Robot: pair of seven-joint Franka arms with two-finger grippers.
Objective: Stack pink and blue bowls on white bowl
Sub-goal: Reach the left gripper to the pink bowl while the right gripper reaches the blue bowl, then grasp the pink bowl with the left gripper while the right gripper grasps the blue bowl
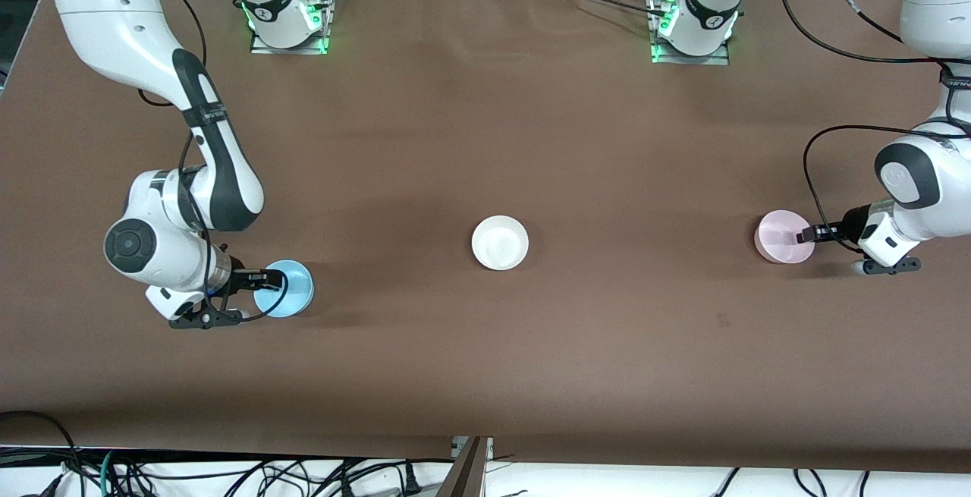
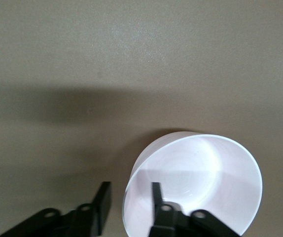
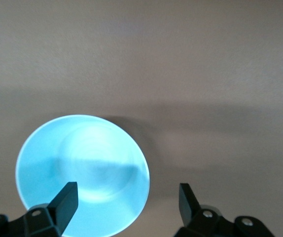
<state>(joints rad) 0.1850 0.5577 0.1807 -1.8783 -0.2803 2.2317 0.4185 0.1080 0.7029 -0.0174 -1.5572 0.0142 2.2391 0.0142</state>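
Nearest, light sky-blue round plastic bowl (image 1: 284,289): right gripper (image 1: 265,278) straddles its 9 o'clock rim, fingers wide. Left gripper (image 1: 806,235) likewise brackets the pale pink round plastic bowl (image 1: 783,237), open. Grasping step; next, close, lift toward central white round plastic bowl (image 1: 500,243).

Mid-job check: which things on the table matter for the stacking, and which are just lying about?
Job:
pink bowl, left gripper straddling its rim, jaws open
blue bowl, right gripper straddling its rim, jaws open
white bowl, mid-table, nothing stacked on it

Lying about:
only the brown table cover
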